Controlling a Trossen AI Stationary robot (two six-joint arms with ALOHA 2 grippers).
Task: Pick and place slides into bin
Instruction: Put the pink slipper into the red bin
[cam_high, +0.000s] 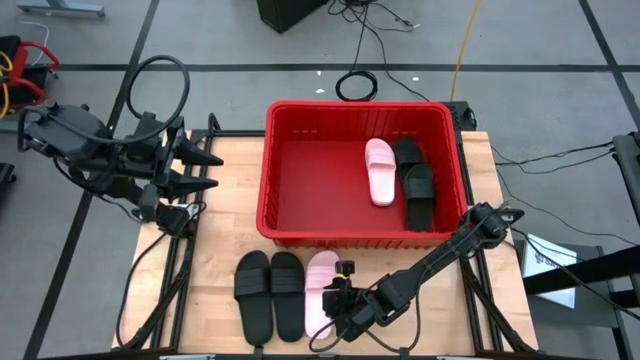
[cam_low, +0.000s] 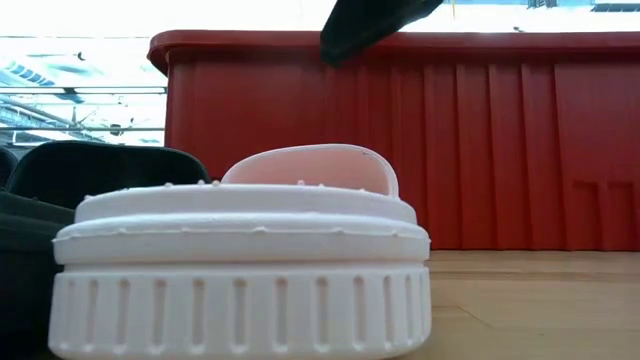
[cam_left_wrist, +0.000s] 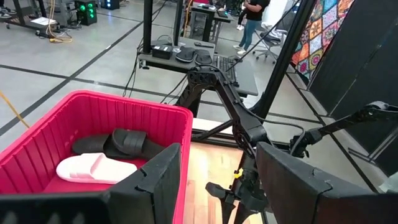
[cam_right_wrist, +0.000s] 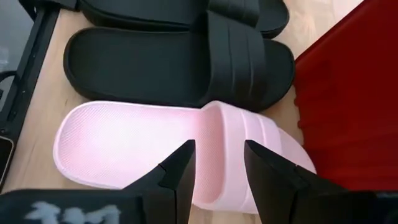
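A: Left end effector (cam_high: 205, 170) waits at nine o'clock, fingers apart, empty. Two black slides (cam_high: 268, 292) lie at six o'clock on the worktop (cam_high: 225, 215).

B: The right end effector (cam_high: 343, 296) hangs open and empty over the pink slide (cam_right_wrist: 180, 146), beside them. I'd close across the strap, lift clear of the rim, then carry it to the bin (cam_high: 280, 215) at twelve o'clock.

A: Any writing?

B: None readable.

right gripper (cam_right_wrist: 217, 158) hangs low, jaws parted; left gripper (cam_high: 208, 170) open, raised.
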